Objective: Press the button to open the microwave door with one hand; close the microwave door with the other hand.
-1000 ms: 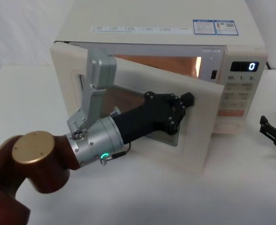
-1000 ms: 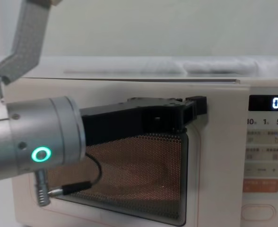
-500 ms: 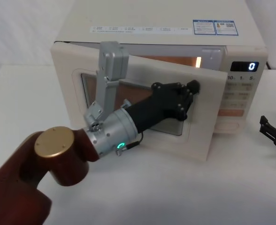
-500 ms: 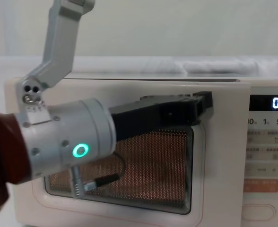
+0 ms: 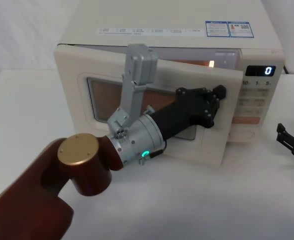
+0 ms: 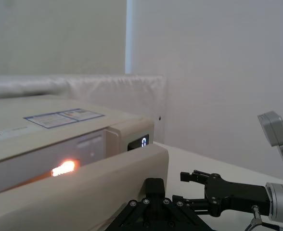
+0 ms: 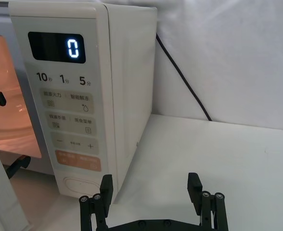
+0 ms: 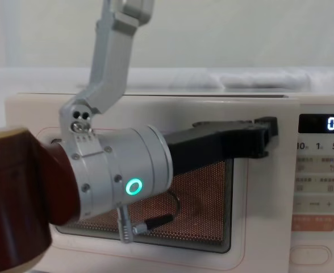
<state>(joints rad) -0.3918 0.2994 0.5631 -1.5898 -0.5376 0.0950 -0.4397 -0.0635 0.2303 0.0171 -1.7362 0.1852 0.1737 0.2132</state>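
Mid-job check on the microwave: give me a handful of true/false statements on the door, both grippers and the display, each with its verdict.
1. The microwave door is fully latched. False: it stands ajar, with the lit cavity showing above it.
2. The left gripper is against the door near its free edge. True.
3. The right gripper is pressing the button. False: it hangs open on the table side, apart from the panel.
4. The display reads 0. True.

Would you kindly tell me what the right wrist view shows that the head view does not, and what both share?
Right wrist view alone: the oval button at the panel's foot and a black cable behind the microwave. Shared: the left pincer at the microwave door, which stands partly ajar, the display reading 0, and the open right pincer, back on the table.
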